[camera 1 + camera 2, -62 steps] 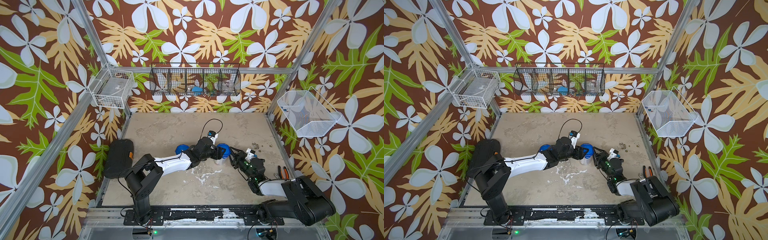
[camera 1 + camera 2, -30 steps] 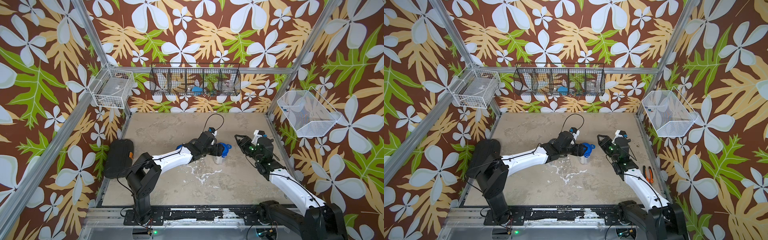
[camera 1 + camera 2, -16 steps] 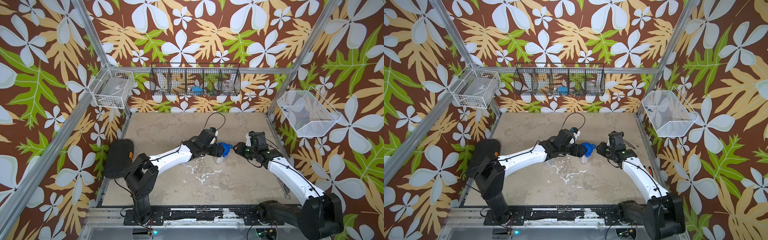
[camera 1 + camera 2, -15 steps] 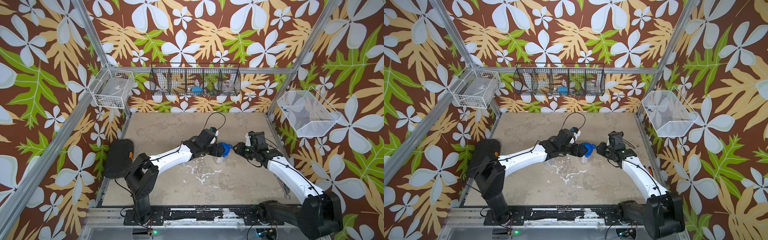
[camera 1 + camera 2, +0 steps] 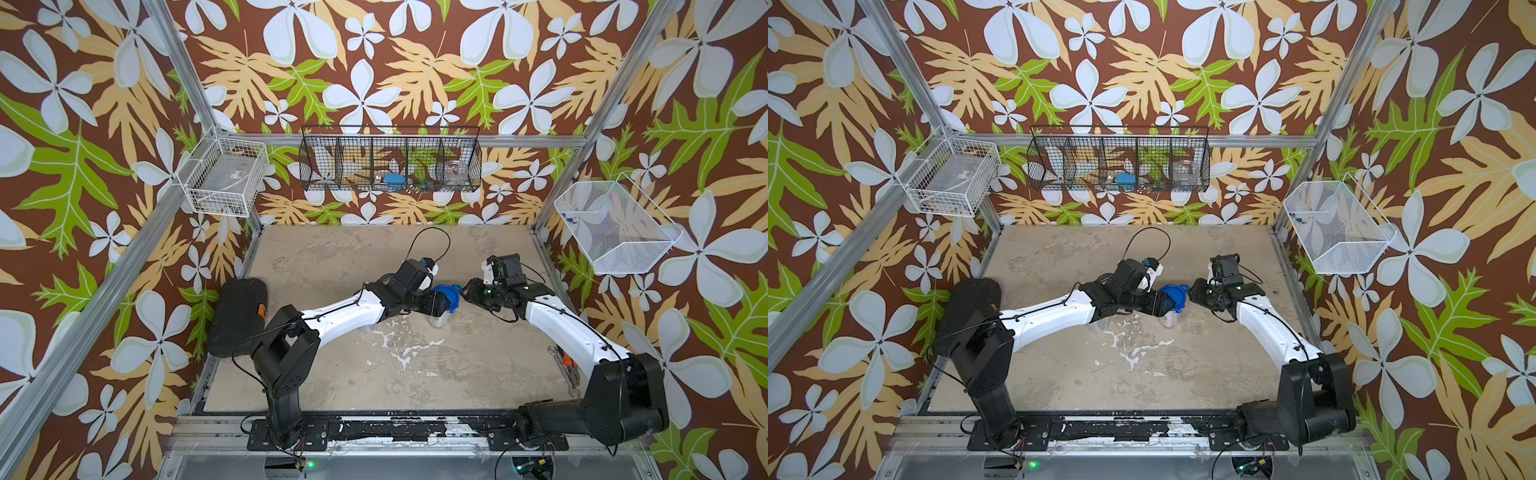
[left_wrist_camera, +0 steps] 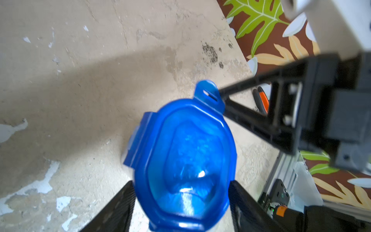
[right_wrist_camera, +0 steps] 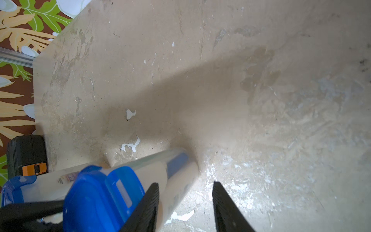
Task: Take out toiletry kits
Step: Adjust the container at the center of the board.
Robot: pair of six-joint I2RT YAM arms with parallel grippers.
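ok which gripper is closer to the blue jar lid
Left: the left gripper straddles the blue jar lid, a finger on each side; the right gripper sits beside it, one fingertip at a tab.

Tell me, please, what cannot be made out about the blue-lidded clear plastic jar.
Contents of the clear plastic jar: under the blue four-tabbed lid in the left wrist view, blurred in the right, too small in both top views.
Whether the left gripper grips it: same view, fingers blurred, cut by the edge.
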